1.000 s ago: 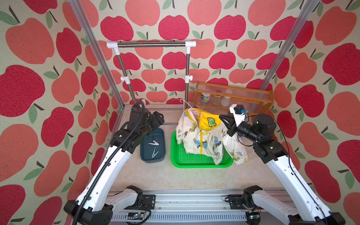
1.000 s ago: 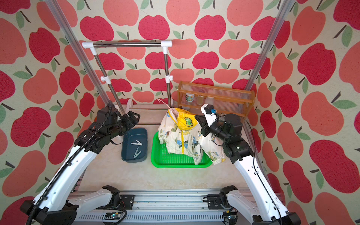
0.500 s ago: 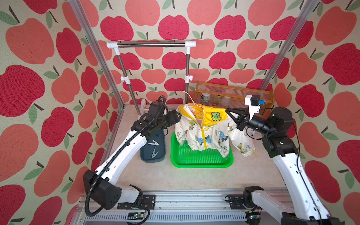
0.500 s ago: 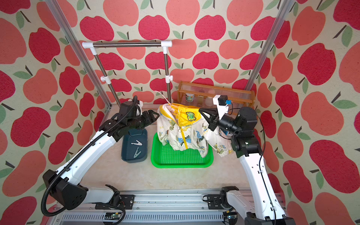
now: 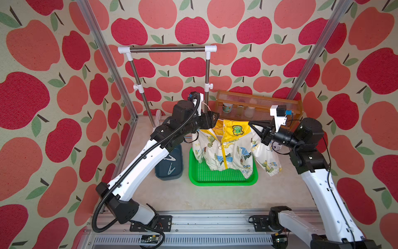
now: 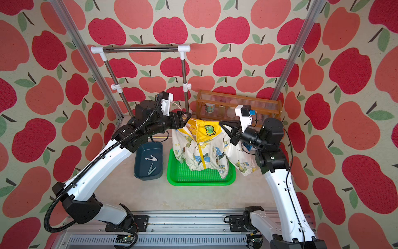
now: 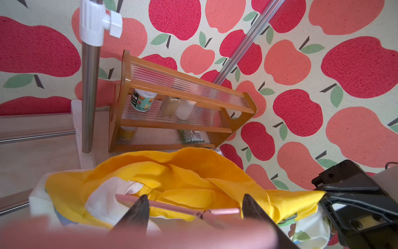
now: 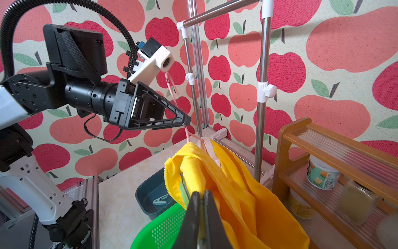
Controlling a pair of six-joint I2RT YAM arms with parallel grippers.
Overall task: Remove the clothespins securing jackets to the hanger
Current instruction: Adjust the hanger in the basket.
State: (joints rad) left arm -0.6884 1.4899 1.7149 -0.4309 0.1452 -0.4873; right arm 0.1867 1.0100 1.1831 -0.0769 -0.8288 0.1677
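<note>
We open on the jacket (image 5: 226, 151). It is slung up between the two arms and hangs over the green tray (image 5: 215, 176), with one sleeve spilling past the tray's edge. The print is cream with dinosaurs, the hood lining is yellow, and a frog patch (image 5: 237, 130) sits at the collar.

Beside the tray on the counter (image 5: 193, 198) sits the dark-blue bin (image 6: 141, 159).

Up at the neck we pick out the hanger (image 7: 168, 204), a thin pink wire running out of the yellow lining.

The right tool (image 8: 200, 198) is clamped tight on the jacket's shoulder, right by the hood. The left tool (image 7: 195, 202) has its jaws parted and stands astride the wire, not pinching it yet.

We read this as the left tool taking hold of the hanger. To do that well, we would want the jaws to meet squarely on bare wire, just under the hook. No yellow lining should get caught between them. The right tool needs to hold firm so the garment doesn't sag and drag the wire sideways. The steel rack post stands near the hook, so that needs watching too.

Last come the clothespins (image 6: 151, 159). Both pale-blue V-shaped clips lie in the bin, near each other but apart. We can see none left on the jacket, so the unpinning looks done to us.
</note>
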